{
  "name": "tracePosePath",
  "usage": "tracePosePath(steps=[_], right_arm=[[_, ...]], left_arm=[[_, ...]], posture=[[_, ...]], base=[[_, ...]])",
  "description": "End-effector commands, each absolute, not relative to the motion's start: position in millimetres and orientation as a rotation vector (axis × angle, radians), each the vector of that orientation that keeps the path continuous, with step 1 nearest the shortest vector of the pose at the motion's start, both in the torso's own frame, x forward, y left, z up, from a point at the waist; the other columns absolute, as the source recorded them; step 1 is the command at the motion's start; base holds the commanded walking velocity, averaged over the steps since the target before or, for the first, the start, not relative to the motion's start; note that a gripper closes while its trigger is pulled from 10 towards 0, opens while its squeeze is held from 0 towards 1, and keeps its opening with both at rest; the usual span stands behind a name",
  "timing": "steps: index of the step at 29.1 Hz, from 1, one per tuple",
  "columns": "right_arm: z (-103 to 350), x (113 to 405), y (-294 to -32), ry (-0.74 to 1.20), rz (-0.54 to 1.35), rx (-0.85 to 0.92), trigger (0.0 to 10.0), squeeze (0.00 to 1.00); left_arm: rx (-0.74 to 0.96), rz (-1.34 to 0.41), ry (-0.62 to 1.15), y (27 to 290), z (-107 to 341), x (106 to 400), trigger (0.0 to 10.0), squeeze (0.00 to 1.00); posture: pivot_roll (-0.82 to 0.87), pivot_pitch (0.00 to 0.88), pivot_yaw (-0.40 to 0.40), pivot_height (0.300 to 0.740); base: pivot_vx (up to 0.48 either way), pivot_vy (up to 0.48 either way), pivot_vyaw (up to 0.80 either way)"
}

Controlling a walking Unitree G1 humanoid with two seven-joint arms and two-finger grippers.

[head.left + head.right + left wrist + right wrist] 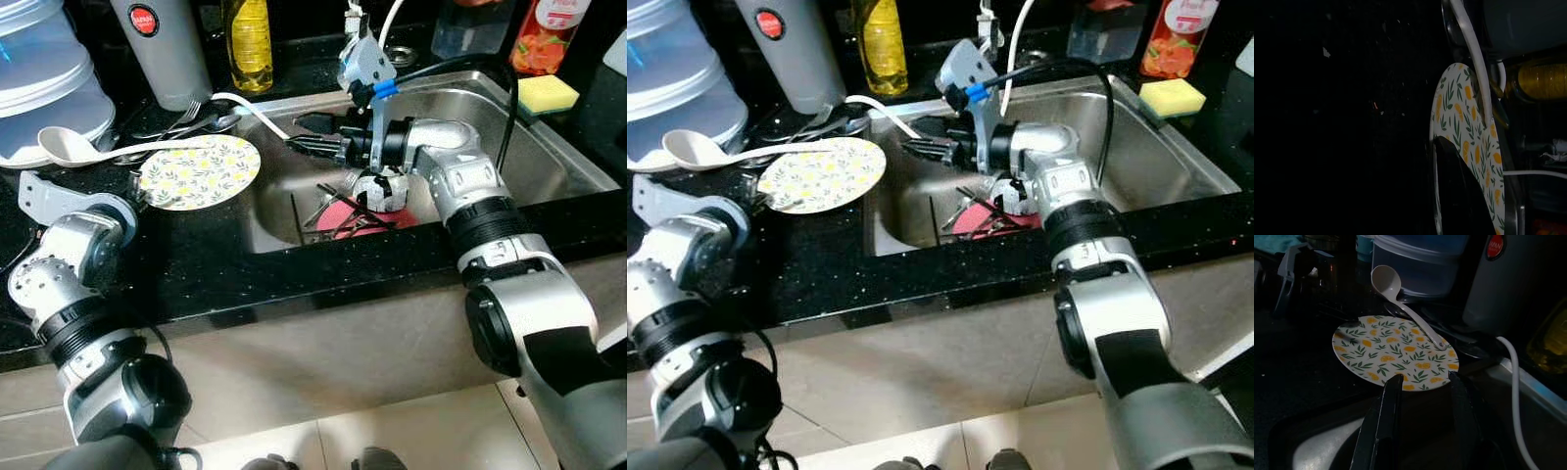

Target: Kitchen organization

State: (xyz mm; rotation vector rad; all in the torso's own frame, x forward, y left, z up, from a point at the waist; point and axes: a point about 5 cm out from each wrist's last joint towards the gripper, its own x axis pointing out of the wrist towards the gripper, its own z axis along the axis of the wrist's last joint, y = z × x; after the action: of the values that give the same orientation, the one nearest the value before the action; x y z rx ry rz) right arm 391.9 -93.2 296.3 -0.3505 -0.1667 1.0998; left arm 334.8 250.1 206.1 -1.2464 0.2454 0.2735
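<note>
A round plate (201,171) with a yellow and green leaf print lies flat on the black counter, left of the sink. My left gripper (140,199) is at the plate's left rim, touching or nearly touching it. A white ladle (69,145) rests with its handle across the plate's far edge (1420,328). My right gripper (296,146) hovers over the left part of the steel sink (549,157), pointing toward the plate (1396,352). It is open with nothing between its fingers (1388,401).
In the sink lie a pink item (377,217), dark utensils and a black-and-white cup (380,189). Behind the plate stand a grey flask (162,49), a yellow bottle (250,39), stacked containers (44,83) and forks (186,122). A yellow sponge (549,93) lies at the back right.
</note>
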Motion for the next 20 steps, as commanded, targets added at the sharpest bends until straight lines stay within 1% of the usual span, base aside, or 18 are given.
tracePosePath(steps=[1,2,3,4,5,6,7,9,11,12,13,16,19,20], right_arm=[[300,392,-90,-0.183,1.105,-0.348,10.0,0.00],[300,392,-91,-0.183,1.104,-0.347,10.0,0.00],[300,392,-91,-0.183,1.104,-0.347,10.0,0.00],[300,392,-91,-0.183,1.103,-0.347,10.0,0.00],[300,392,-91,-0.182,1.103,-0.347,10.0,0.00],[300,392,-91,-0.182,1.103,-0.347,10.0,0.00],[300,392,-90,-0.182,1.102,-0.347,10.0,0.00],[301,392,-90,-0.183,1.102,-0.346,10.0,0.00],[301,392,-89,-0.183,1.101,-0.345,10.0,0.00],[301,392,-89,-0.183,1.101,-0.345,10.0,0.00],[301,392,-89,-0.183,1.100,-0.344,10.0,0.00],[300,393,-89,-0.182,1.099,-0.341,10.0,0.00],[300,393,-89,-0.182,1.096,-0.340,10.0,0.00],[300,393,-89,-0.182,1.096,-0.340,10.0,0.00]], left_arm=[[-1.254,0.302,0.260,254,196,330,0.0,0.00],[-1.241,0.236,0.212,250,206,331,0.4,0.00],[-1.241,0.236,0.212,250,206,331,0.4,0.00],[-1.225,0.182,0.168,246,215,331,6.8,0.00],[-1.225,0.119,0.124,241,226,330,10.0,0.00],[-1.225,0.119,0.124,241,226,330,10.0,0.00],[-1.239,0.062,0.068,235,237,329,10.0,0.00],[-1.259,0.026,0.051,227,242,328,10.0,0.00],[-1.255,-0.033,0.071,215,244,326,10.0,0.00],[-1.255,-0.033,0.071,215,244,326,10.0,0.00],[-1.251,-0.088,0.094,205,245,325,10.0,0.00],[-1.266,-0.162,0.120,192,245,324,10.0,0.00],[-1.255,-0.212,0.150,179,244,323,10.0,0.00],[-1.255,-0.212,0.150,179,244,323,10.0,0.00]], posture=[[-0.04,0.071,0.056,0.740],[-0.04,0.072,0.054,0.740],[-0.04,0.072,0.054,0.740],[-0.04,0.072,0.054,0.740],[-0.04,0.074,0.053,0.740],[-0.04,0.074,0.053,0.740],[-0.04,0.075,0.055,0.740],[-0.04,0.077,0.053,0.740],[-0.04,0.079,0.053,0.740],[-0.04,0.079,0.053,0.740],[-0.04,0.080,0.052,0.740],[-0.04,0.081,0.053,0.740],[-0.04,0.081,0.054,0.740],[-0.04,0.081,0.054,0.740]], base=[[0.000,0.000,0.00],[0.000,0.000,0.00],[0.000,0.000,0.00],[0.000,0.000,0.00],[0.000,0.000,0.00],[0.000,0.000,0.00],[0.000,0.000,0.00],[0.000,0.000,0.00],[0.000,0.000,0.00],[0.000,0.000,0.00],[0.000,0.000,0.00],[0.000,0.000,0.00],[0.000,0.000,0.00],[0.000,0.000,0.00]])
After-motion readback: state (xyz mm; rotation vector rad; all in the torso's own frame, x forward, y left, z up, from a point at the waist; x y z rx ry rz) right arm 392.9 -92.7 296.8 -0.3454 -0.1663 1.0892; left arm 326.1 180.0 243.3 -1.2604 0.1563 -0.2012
